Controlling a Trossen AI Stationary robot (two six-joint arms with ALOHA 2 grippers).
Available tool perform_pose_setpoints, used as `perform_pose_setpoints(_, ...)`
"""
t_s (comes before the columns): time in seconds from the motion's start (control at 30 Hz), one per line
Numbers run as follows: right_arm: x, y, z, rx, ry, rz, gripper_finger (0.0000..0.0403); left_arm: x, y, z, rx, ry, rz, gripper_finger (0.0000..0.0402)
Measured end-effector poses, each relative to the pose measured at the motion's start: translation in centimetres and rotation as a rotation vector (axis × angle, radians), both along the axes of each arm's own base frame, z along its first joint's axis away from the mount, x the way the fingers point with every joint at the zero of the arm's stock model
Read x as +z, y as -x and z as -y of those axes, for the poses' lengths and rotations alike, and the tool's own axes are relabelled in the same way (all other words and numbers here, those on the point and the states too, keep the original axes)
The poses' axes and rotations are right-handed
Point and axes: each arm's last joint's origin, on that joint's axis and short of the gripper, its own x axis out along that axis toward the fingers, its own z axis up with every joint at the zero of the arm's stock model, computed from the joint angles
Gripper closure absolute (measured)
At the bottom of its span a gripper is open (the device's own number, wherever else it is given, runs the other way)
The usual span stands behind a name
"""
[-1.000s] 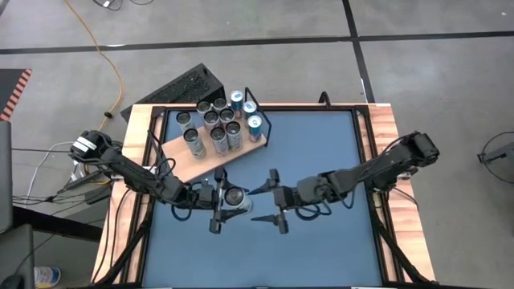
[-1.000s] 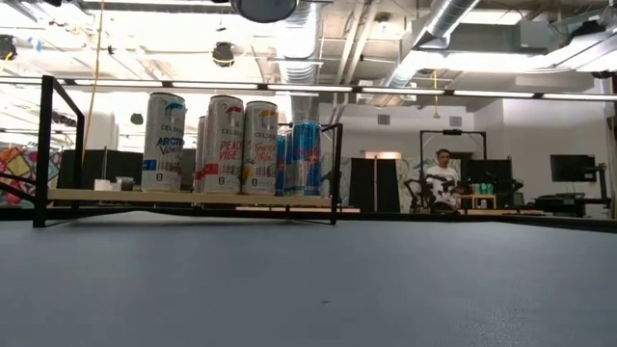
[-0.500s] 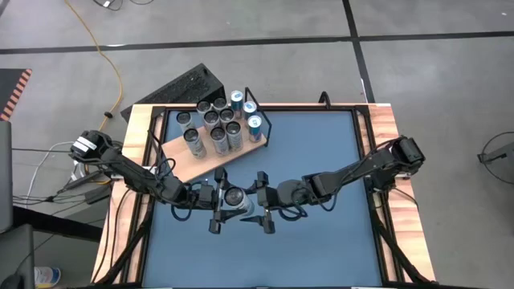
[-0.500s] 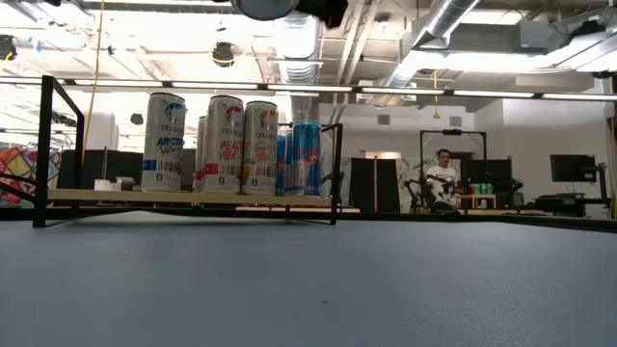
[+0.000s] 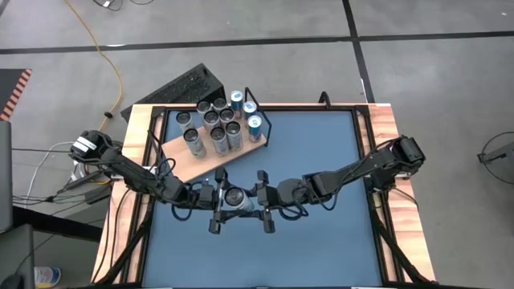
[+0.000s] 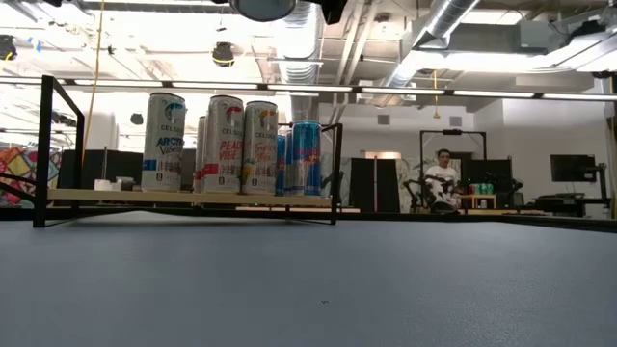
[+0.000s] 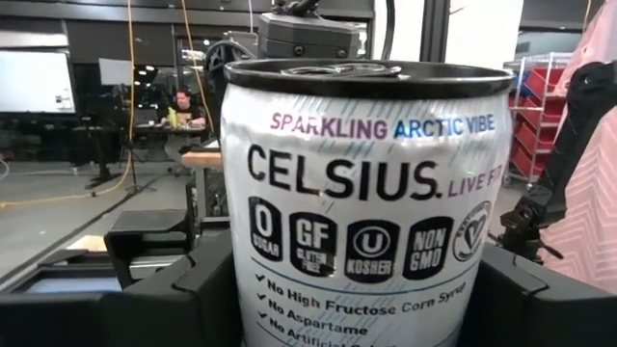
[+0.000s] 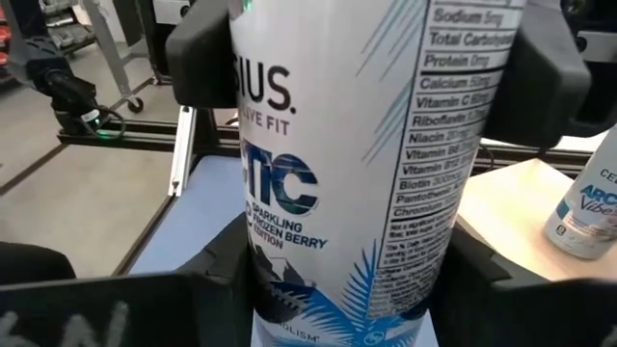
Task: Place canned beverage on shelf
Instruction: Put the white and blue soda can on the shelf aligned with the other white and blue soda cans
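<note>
Your left gripper [image 5: 218, 201] grasps the white-and-blue Celsius can [image 5: 234, 198] just in front of the pale-wood shelf [image 5: 193, 160]. Your right gripper [image 5: 266, 201] clasps the same can from the other side.

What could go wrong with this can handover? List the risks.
1. The white Celsius drink can hangs above the blue tabletop, held by the left pincer, with the right pincer at it too; a mistimed release could drop it.
2. The pale-wood shelf already carries a tight cluster of upright cans; setting this one close might topple them.
</note>
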Motion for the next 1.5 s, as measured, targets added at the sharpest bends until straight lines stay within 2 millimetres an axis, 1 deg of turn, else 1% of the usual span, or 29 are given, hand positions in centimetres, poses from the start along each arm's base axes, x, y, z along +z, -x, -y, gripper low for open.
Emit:
perform_pose_setpoints(0.07, 0.0, 0.0, 0.0, 0.000, 0.000, -0.002, 0.0199, -0.2, 0.0, 0.0, -0.009, 0.010, -0.016, 0.0138)
perform_pose_setpoints(0.17, -0.3, 0.1, 0.0, 0.011, 0.032, -0.019, 0.0199, -0.4, 0.0, 0.1, -0.034, 0.025, -0.065, 0.0106)
perform_pose_setpoints(0.23, -0.4, 0.1, 0.0, 0.011, 0.034, -0.023, 0.0199, -0.4, 0.4, 0.0, -0.050, 0.049, -0.132, 0.0087)
perform_pose_setpoints(0.3, -0.4, 0.1, -0.1, 0.012, 0.035, -0.028, 0.0199, 0.2, 1.1, -0.3, -0.061, 0.093, -0.241, 0.0076)
perform_pose_setpoints(0.4, -0.9, 0.3, -0.2, 0.014, 0.049, -0.076, 0.0199, 1.6, 2.8, -1.0, -0.046, 0.187, -0.406, 0.0072)
perform_pose_setpoints(0.47, -1.2, 0.4, -0.2, 0.012, 0.057, -0.108, 0.0199, 2.2, 3.8, -1.6, -0.018, 0.232, -0.474, 0.0071)
perform_pose_setpoints(0.57, -1.5, 0.5, -0.1, 0.008, 0.065, -0.141, 0.0199, 3.2, 4.9, -2.2, 0.029, 0.257, -0.501, 0.0071)
perform_pose_setpoints(0.67, -1.8, 0.6, 0.0, 0.009, 0.071, -0.178, 0.0199, 3.4, 5.5, -2.5, 0.033, 0.259, -0.512, 0.0070)
perform_pose_setpoints(0.8, -1.9, 0.7, 0.2, 0.006, 0.075, -0.192, 0.0199, 3.1, 5.3, -2.2, -0.038, 0.205, -0.546, 0.0070)
perform_pose_setpoints(0.9, -2.3, 0.8, 0.3, 0.001, 0.084, -0.236, 0.0199, 2.4, 4.8, -1.8, -0.085, 0.171, -0.592, 0.0070)
perform_pose_setpoints(1.17, -2.9, 1.2, 0.4, -0.003, 0.094, -0.315, 0.0199, 0.6, 3.1, -1.1, -0.105, 0.168, -0.663, 0.0070)
perform_pose_setpoints(1.33, -4.1, 0.9, 0.5, -0.006, 0.095, -0.366, 0.0199, 0.8, 2.9, -1.3, -0.082, 0.181, -0.632, 0.0070)
perform_pose_setpoints(1.5, -5.4, 0.3, 0.6, -0.007, 0.059, -0.396, 0.0199, 0.9, 2.7, -1.7, -0.053, 0.191, -0.613, 0.0070)
